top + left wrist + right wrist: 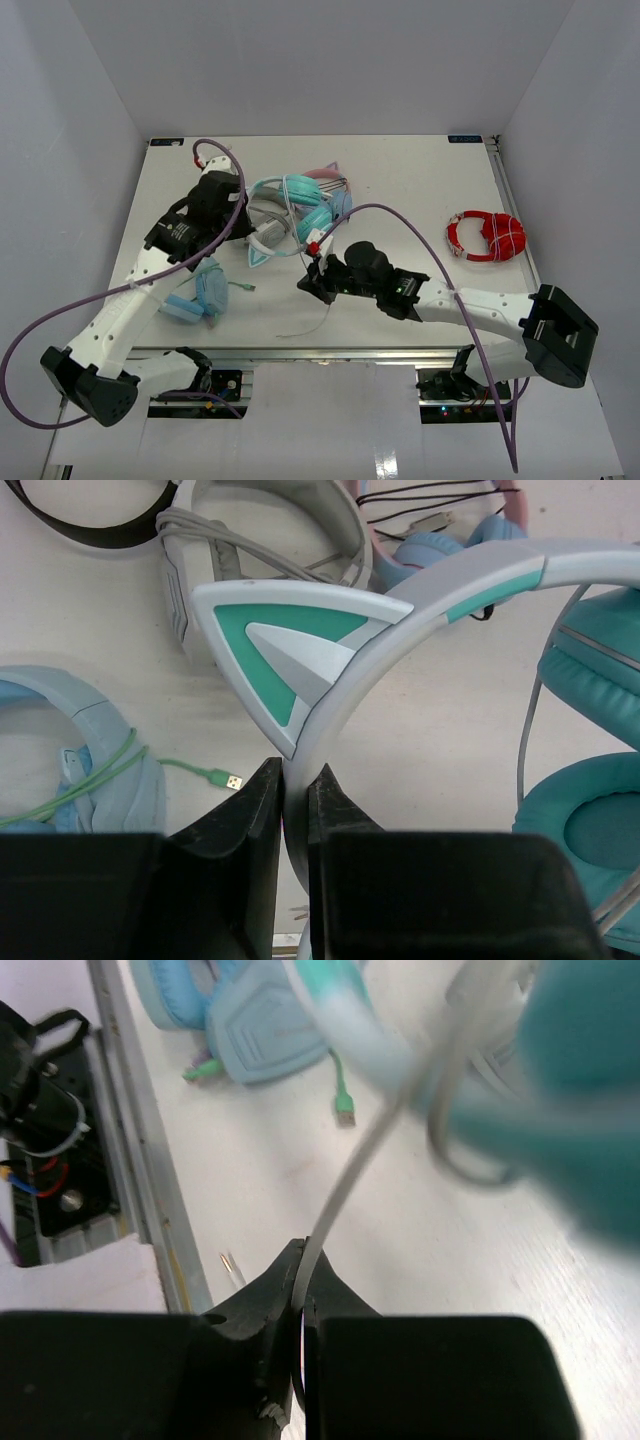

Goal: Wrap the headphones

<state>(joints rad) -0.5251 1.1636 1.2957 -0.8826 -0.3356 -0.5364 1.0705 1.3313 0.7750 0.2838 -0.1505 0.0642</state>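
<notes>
Right wrist view: right gripper (pixel 300 1295) pinches the cable (pixel 345 1185), which runs up ahead to the headphones (pixel 600 660), their headband (pixel 330 695) clamped by left gripper (pixel 297 800).

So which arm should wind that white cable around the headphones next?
Probably the right. The right gripper is shut on the white cable, so it can loop it around, while the left gripper clamps the headband of the headphones and looks better suited to holding them steady.

Place: robotics lab cell
Walls: plain white enclosure panels (pixel 300 60)
Bench: white bench (pixel 400 180), aluminium rail (pixel 330 353) along the near edge, exposed wiring (pixel 42 1172)
</notes>
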